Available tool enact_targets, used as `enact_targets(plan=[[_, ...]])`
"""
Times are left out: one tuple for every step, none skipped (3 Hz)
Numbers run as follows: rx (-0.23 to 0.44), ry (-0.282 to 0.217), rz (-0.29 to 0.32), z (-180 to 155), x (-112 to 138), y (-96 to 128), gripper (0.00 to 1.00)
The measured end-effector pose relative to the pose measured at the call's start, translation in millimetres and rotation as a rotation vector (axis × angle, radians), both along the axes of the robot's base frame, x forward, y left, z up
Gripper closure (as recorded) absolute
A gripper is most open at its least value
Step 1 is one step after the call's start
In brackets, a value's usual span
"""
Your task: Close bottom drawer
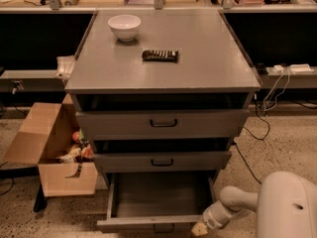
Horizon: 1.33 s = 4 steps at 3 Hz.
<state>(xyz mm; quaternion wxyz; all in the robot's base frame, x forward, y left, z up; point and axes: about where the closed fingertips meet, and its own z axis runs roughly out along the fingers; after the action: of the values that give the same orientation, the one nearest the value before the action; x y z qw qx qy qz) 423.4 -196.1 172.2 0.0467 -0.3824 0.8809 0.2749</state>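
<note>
Camera view: grey cabinet (208,58) seen from the front and above. The bottom drawer (158,200) is pulled well out past the cabinet's front edge, with its plain grey tray bare and its shallow front panel (148,224) low down at the frame's bottom edge. Its small dark handle (163,228) is barely in view, about mid-width of the panel. The middle drawer (162,161) and top drawer (162,124) sit further back, each sticking out a bit but much less than the bottom one. The gripper (200,228) is at the right front corner of the bottom drawer, touching or just beside the right end of the front panel, on the outside face. Whether it is open or closed cannot be told, and nothing shows as held. The arm (233,202) comes in from the robot body (287,207) at lower right.

Key relation: the drawer front's long axis runs left-right, parallel to the cabinet's front edge. The drawer lies away from the gripper, toward the cabinet's back edge, so closing looks like a straight push inward. Contact sits off-centre at the right end, so there is a risk the drawer skews in its rails, and moving toward the handle would likely push squarer.

The step in hand reads as lining up or starting the push, with the drawer not yet closed. On top, a white bowl (124,26) sits near the back left corner and a dark bar (160,55) mid-top. A cardboard box (54,148) is on the floor off the left edge.
</note>
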Motion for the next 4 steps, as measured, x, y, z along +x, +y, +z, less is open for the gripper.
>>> enact_targets(plan=[[-0.024, -0.014, 0.005, -3, -10, 4, 1.0], [-0.094, -0.036, 0.038, -9, -44, 18, 1.0], [-0.137, -0.06, 0.049, -22, -75, 30, 1.0], [-0.158, -0.136, 0.017, -33, -77, 33, 1.0]])
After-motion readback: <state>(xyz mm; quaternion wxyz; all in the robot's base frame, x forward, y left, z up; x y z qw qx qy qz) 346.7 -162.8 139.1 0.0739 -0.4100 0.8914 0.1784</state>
